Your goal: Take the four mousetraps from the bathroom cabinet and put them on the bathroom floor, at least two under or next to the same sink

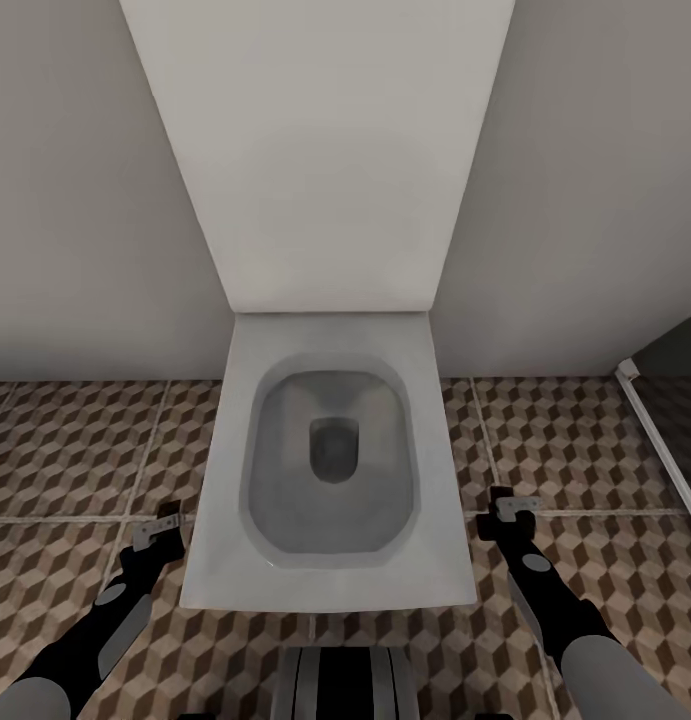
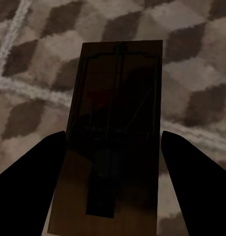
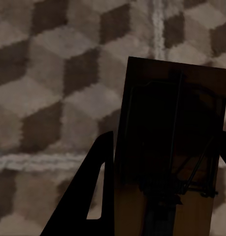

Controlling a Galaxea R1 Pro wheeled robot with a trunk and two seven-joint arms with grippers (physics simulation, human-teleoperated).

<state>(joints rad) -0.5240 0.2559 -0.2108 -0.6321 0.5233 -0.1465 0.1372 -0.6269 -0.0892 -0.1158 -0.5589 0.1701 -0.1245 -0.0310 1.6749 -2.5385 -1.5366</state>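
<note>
A flat rectangular wooden mousetrap with dark wire parts (image 2: 113,142) is being gripped between the dark fingers of the left tool (image 2: 113,162), and a second such mousetrap (image 3: 169,162) is being clamped in the right tool (image 3: 167,167), both being held above the cube-patterned brown, beige and white tiled bathroom floor (image 1: 75,440). Between the two arms, a white toilet with its rectangular lid upright (image 1: 330,470) is being faced, its lid resting against the pale wall (image 1: 75,200) beyond.
</note>
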